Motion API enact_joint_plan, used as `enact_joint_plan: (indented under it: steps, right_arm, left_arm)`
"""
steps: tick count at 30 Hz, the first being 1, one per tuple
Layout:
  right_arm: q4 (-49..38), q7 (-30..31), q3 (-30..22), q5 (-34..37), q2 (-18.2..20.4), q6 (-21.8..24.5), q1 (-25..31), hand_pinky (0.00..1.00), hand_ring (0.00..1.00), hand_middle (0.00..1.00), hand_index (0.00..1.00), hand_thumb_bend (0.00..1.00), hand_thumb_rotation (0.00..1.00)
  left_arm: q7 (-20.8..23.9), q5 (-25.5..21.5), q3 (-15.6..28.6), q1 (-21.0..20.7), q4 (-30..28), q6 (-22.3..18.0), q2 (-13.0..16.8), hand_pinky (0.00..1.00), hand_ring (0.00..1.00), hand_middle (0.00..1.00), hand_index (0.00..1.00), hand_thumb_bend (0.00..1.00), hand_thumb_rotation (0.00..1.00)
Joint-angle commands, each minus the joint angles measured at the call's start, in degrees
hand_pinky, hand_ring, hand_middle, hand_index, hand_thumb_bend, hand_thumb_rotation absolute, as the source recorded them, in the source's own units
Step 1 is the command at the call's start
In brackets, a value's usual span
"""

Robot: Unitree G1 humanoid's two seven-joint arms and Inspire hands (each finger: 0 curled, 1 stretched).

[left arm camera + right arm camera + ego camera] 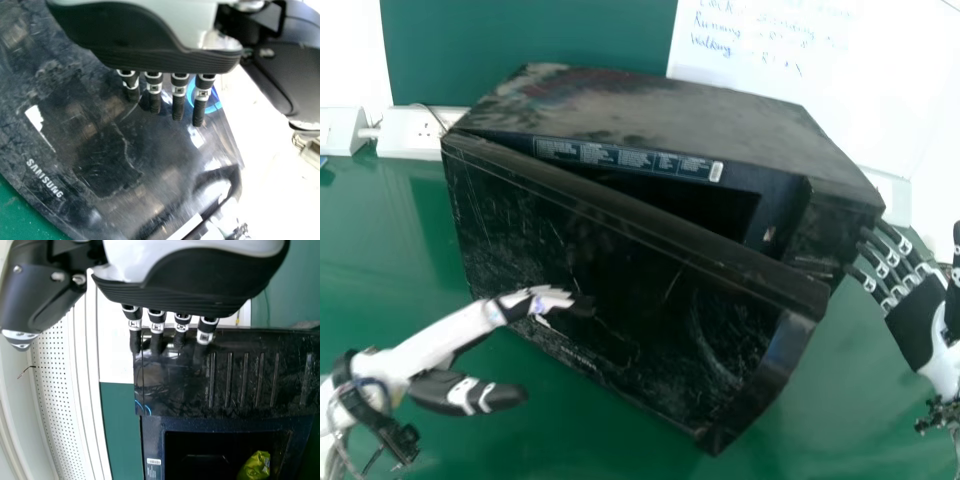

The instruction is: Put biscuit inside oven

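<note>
Oven (660, 110) is sitting across the middle of the frame on a green surface (380, 250), its door (620, 300) standing partly open, with the gap widening toward the right. The biscuit packet (256, 466), shiny yellow-green, is lying inside the oven's dark opening in the right wrist view. At the lower left of the frame, the left robot hand (520, 303) is reaching over the front of the door, its fingers extending straight with slight gaps between them and its thumb lying apart; whether they are touching the door, I cannot tell. At the right edge, the right robot hand (913, 310) is hovering beside the oven's right side, its fingers pointing straight and slightly spread, pinching nothing. In the right wrist view those fingertips are overlapping the slotted side wall (245, 380), contact being unclear. A socket (425, 130) is resting at the upper left, and a whiteboard (770, 50) is bearing blue handwriting at the upper right.
</note>
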Motion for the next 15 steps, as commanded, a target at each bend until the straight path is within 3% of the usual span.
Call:
enact_joint_plan:
  steps: [1,5,8,12,14,15]
  right_arm:
    - [-0.71,-0.59,-0.21,-0.45,0.44,-0.29,0.92,0.82,0.91,0.92,0.91,1.00,1.00]
    - [-0.38,0.18,-0.20,-0.49,0.26,-0.77,1.07,0.82,0.90,0.91,0.92,0.98,1.00]
    - [-0.15,0.41,-0.34,-0.31,0.32,-0.82,0.91,0.87,0.92,0.92,0.91,1.00,1.00]
    - [0.31,0.88,-0.53,-0.30,0.05,-0.78,0.77,0.91,0.93,0.92,0.92,1.00,1.00]
    - [0.09,0.75,-0.69,-0.03,0.21,-0.47,0.89,0.92,0.94,0.94,0.94,1.00,1.00]
    - [0.02,0.75,-0.75,0.03,0.29,-0.44,0.95,0.94,0.95,0.94,0.94,1.00,1.00]
  left_arm:
    - [-0.96,0.40,-1.16,-1.99,0.13,0.57,0.99,0.84,0.91,0.93,0.89,0.79,1.00]
    - [-2.61,-0.71,-2.42,-5.39,-0.05,4.51,2.30,0.82,0.91,0.93,0.88,0.80,1.00]
    - [-3.77,-1.78,-3.51,-8.13,0.77,8.59,2.73,0.82,0.90,0.92,0.88,0.78,1.00]
    - [-6.55,-5.29,-5.50,-14.40,6.34,9.17,-0.34,0.80,0.89,0.92,0.88,0.78,1.00]
    - [-7.58,-6.29,-6.50,-16.85,7.61,12.95,-0.38,0.80,0.89,0.92,0.88,0.78,1.00]
    - [-8.59,-6.73,-6.88,-18.19,9.07,12.84,-0.89,0.80,0.89,0.92,0.87,0.78,1.00]
